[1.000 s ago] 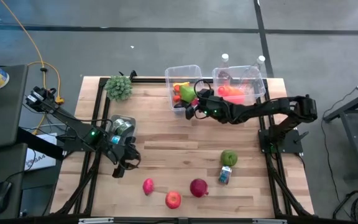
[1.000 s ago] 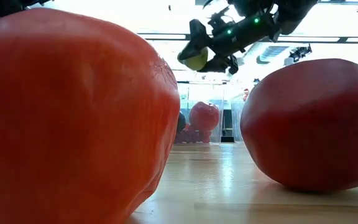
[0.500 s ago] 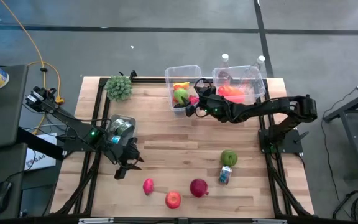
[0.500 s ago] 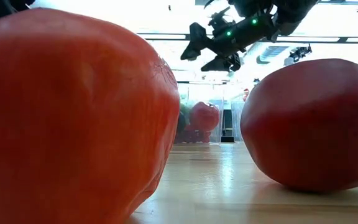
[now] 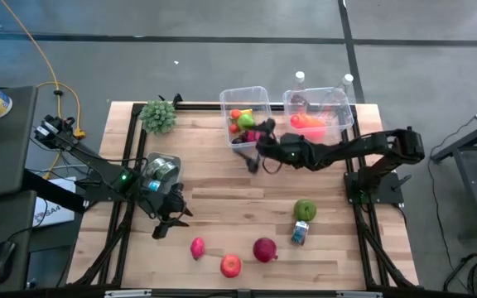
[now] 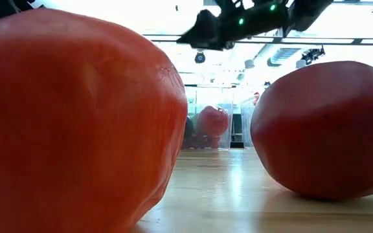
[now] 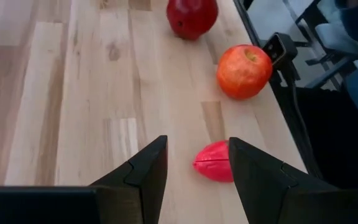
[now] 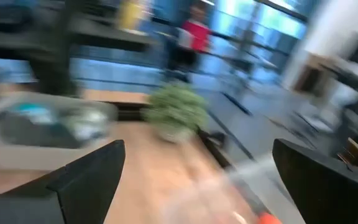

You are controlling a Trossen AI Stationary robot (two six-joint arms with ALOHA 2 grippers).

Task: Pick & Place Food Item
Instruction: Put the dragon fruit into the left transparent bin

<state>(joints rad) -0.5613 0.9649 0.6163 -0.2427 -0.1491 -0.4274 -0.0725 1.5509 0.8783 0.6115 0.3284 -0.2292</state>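
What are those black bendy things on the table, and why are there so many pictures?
They are two robot arms, each ending in a two-finger gripper. One camera looks down from above, one sits at table height, and one rides on each wrist. The right gripper is open and empty beside a clear bin holding toy food. The left gripper hovers, fingers apart, holding nothing, near a pink toy fruit. Also on the wooden table: a red apple, a dark red fruit, a green apple and a small can.
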